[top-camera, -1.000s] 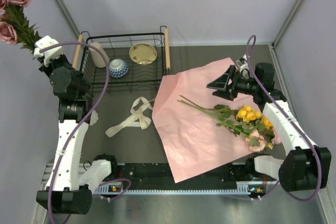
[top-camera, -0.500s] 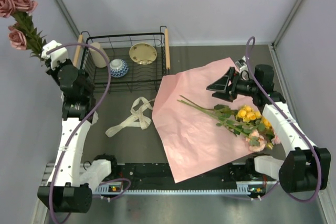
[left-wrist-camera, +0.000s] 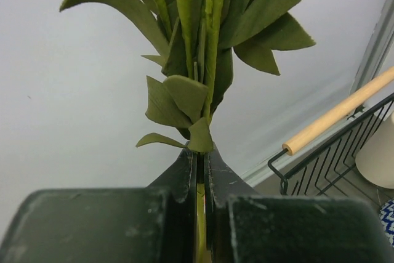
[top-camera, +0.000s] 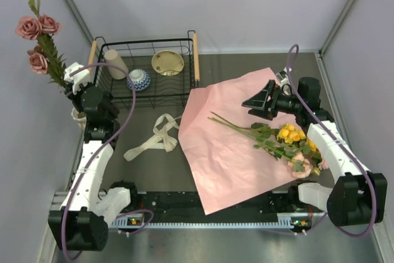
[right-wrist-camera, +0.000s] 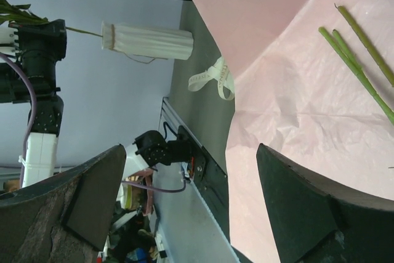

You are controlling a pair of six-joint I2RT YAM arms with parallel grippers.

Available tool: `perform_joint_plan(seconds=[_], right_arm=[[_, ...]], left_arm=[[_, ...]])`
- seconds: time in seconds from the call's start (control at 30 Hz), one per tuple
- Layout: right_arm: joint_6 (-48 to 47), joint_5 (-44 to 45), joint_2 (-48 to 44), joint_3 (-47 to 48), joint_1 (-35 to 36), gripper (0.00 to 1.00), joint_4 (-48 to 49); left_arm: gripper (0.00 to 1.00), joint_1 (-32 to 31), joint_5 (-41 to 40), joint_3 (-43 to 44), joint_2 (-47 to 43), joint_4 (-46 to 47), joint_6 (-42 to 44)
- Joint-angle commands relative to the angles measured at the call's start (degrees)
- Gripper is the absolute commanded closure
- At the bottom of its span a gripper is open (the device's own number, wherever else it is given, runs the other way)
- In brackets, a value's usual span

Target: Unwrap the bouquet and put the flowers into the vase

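Pink roses [top-camera: 29, 27], pinched in the left end effector [left-wrist-camera: 200, 170], had swung in over the vase [right-wrist-camera: 148, 40]; lowering them seemed next. The right end effector [right-wrist-camera: 191, 180] hung spread.

Bright, even, diffuse light.
Overhead view sharp; the crumpled pink paper sheet [top-camera: 234, 152] throws only a faint soft shadow on the dark grey tabletop [top-camera: 154, 167]. Left wrist view: green leafy rose stems [left-wrist-camera: 212, 47] crisp against a pale washed-out wall [left-wrist-camera: 74, 90].

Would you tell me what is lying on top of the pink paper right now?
Yellow and pink roses on long green stems lie on the pink paper; the right arm hides part of the bunch.
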Motion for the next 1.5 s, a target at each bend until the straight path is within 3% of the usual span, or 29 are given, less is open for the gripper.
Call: perform_joint_plan(seconds=[0.0, 0.27, 0.4, 0.5, 0.53, 0.7, 0.9, 0.97, 1.03, 1.13, 1.23, 1.33, 1.47], right_arm=[[-0.1, -1.24, -1.42, 0.09, -0.36, 0.12, 2.43], [-0.19, -1.16, -2.03, -0.35, -0.36, 0.12, 2.34], [-0.45, -0.81, -2.21, -0.79, -0.27, 0.12, 2.34], [-0.45, -0.63, -2.21, -0.79, -0.36, 0.12, 2.34], [-0.62, -0.63, -2.21, -0.7, -0.36, 0.12, 2.34], [-0.54, -0.72, -2.04, -0.61, -0.27, 0.12, 2.34], [-0.71, -0.54, -2.04, -0.88, -0.27, 0.12, 2.08], [-0.71, -0.54, -1.95, -0.79, -0.27, 0.12, 2.08], [-0.71, -0.37, -2.03, -0.7, -0.36, 0.12, 1.99], [-0.63, -0.28, -1.68, -0.44, -0.36, 0.12, 1.81], [-0.45, -0.19, -1.51, -0.18, -0.36, 0.12, 1.64], [-0.36, 0.07, -1.33, 0.0, -0.36, 0.12, 1.37], [-0.45, 0.42, -1.07, 0.09, -0.36, 0.12, 1.2]], left_arm=[[1.0, 0.34, -1.47, -1.95, -0.65, 3.01, -5.66], [1.0, 0.34, -4.72, -4.85, 0.76, 0.99, -10.67], [0.92, 0.34, -5.59, -3.98, 0.85, -2.96, -13.05], [0.73, 0.34, -6.91, -3.89, 0.85, -3.15, -12.97], [0.63, 0.34, -6.92, -3.8, 0.67, -3.15, -12.79], [0.35, 0.34, -6.3, -2.75, -0.12, -7.36, -16.37], [0.14, 0.42, -4.2, -0.72, -2.57, -15.01, -21.84], [0.01, 0.34, -3.4, 0.94, -3.54, -17.2, -23.15], [0.01, 0.34, -2.35, 2.61, -5.21, -19.49, -24.03], [0.01, 0.34, 1.42, 5.07, -8.02, -22.3, -25.35], [0.01, 0.34, 10.63, 6.92, -11.97, -23.19, -25.18], [0.06, 0.34, 23.81, 8.94, -16.46, -23.01, -25.18], [0.06, 0.42, 42.09, 8.51, -21.65, -14.15, -24.74]])
